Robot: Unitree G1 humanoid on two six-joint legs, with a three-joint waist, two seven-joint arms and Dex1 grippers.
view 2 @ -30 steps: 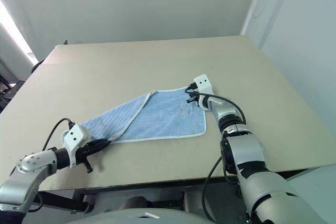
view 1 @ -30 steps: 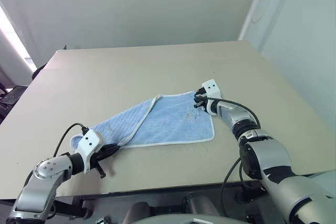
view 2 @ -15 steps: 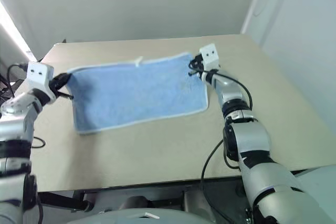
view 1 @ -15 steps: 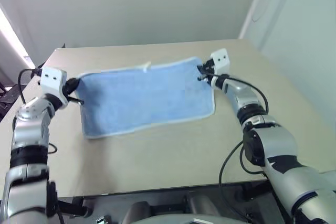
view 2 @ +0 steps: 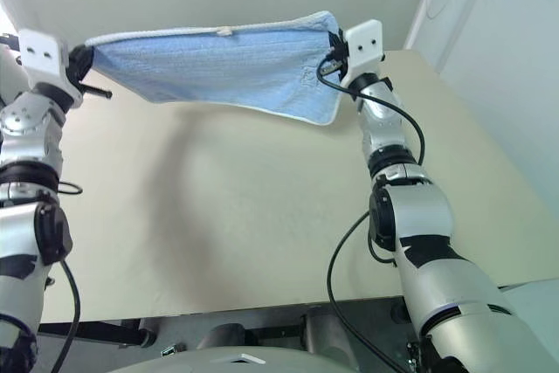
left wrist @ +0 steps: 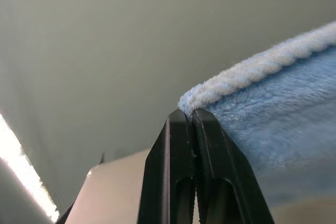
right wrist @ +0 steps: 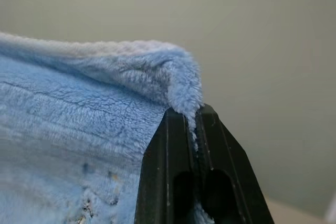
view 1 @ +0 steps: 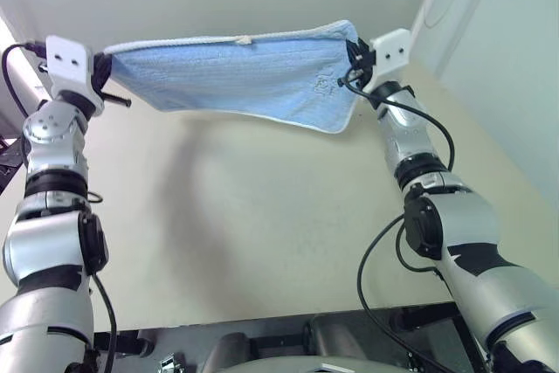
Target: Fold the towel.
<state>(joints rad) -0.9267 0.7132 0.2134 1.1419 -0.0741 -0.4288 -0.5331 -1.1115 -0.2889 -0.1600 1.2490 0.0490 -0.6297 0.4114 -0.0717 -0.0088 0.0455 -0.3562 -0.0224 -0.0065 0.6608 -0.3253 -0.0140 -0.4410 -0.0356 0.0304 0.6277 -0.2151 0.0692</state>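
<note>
Towel (view 1: 236, 72) is held up in the air, stretched wide above the desk (view 1: 262, 216), well clear of its tan top. At the left end, one corner is pinched by the left gripper (view 1: 106, 76), whose black fingers (left wrist: 178, 171) are pressed together on the white stitched border, seen close in the left wrist view. From there the top edge is pulled nearly straight across, with the small white tag (view 1: 244, 39) standing up near its middle. The ribbed blue cloth is hung below that edge, its lower border sagging down toward the right into a loose corner (view 1: 336, 128). At the right end, the other upper corner is clamped by the right gripper (view 1: 353, 63), its fingers (right wrist: 181, 171) shut tight on a fold of blue pile. A soft shadow (view 1: 188, 159) is cast on the desk beneath.
</note>
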